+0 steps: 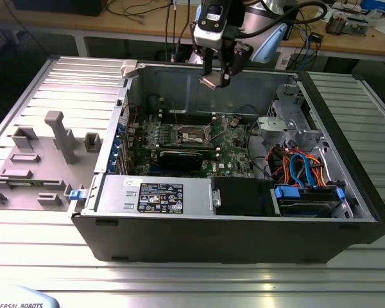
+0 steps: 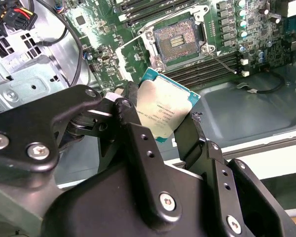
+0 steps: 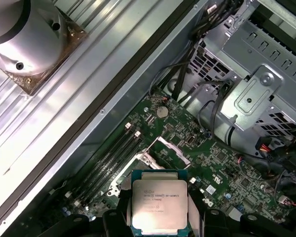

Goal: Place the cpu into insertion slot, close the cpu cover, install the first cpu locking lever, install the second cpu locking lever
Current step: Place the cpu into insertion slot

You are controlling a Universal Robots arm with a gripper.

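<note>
My gripper (image 1: 216, 77) hangs above the open computer case, shut on the cpu (image 1: 210, 82). In both wrist views the cpu (image 2: 165, 106) (image 3: 159, 202) is a silver-topped square chip with a green edge, pinched at two opposite sides by the black fingers (image 2: 133, 113) (image 3: 122, 210). Below it on the green motherboard lies the insertion slot (image 2: 178, 42) (image 1: 194, 135), dark in the centre, uncovered, with nothing in it. The cpu cover (image 2: 130, 57) (image 3: 173, 147) stands tipped up at one side of the slot. A thin wire lever (image 2: 222, 61) sticks out beside the slot.
A long black graphics card (image 1: 183, 160) and memory slots (image 2: 207, 71) flank the slot. The drive cage (image 1: 289, 122) and coloured cables (image 1: 301, 167) fill the case toward the exterior view's right. A power supply (image 1: 154, 192) lines the near wall. A grey fixture (image 1: 58, 135) stands outside.
</note>
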